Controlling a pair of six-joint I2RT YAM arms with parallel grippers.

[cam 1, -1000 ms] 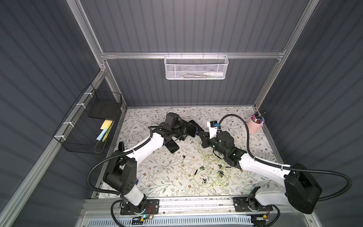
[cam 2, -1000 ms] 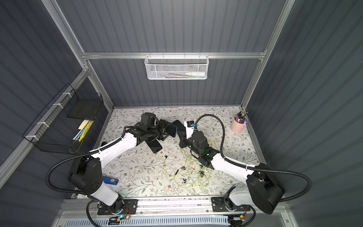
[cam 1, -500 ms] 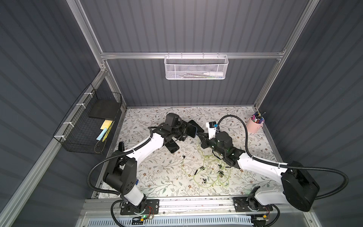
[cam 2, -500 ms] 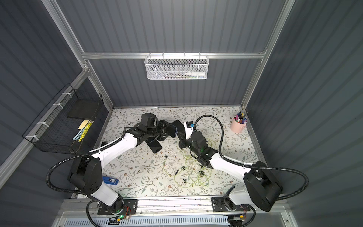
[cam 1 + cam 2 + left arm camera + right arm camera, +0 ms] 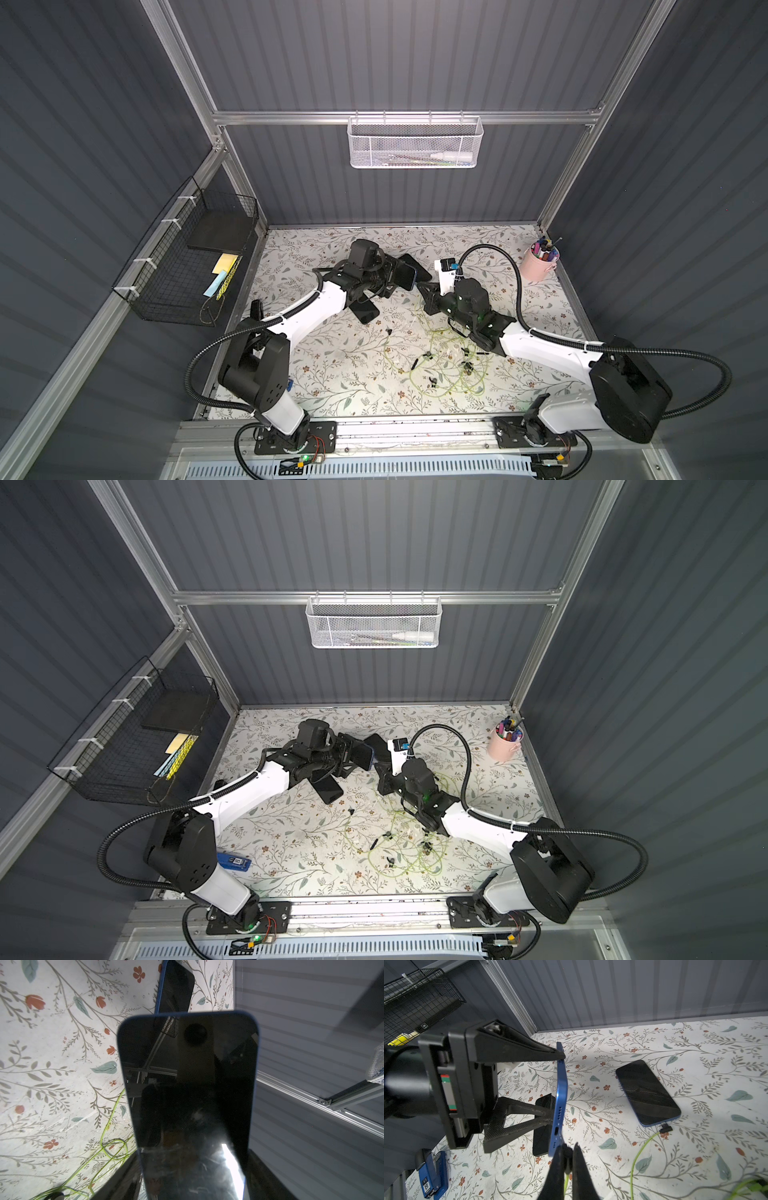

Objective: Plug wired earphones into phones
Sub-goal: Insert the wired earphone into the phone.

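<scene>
The left gripper (image 5: 557,1086) clamps a blue-edged phone (image 5: 560,1093) across its width. The phone is clear of the table (image 5: 695,1053), standing on edge, port end facing the right gripper (image 5: 568,1160). The right gripper's jaws are almost closed on a small black plug (image 5: 566,1152), with a yellow-green cable (image 5: 565,1183) trailing from it. This plug sits just beside the phone's lower corner, below the port. A second phone (image 5: 648,1093) lies flat, screen up, with an angled plug (image 5: 665,1128) touching its end. A third phone (image 5: 540,1128) lies flat beneath the held one. The other earphones (image 5: 449,365) lie in loose loops on the table.
</scene>
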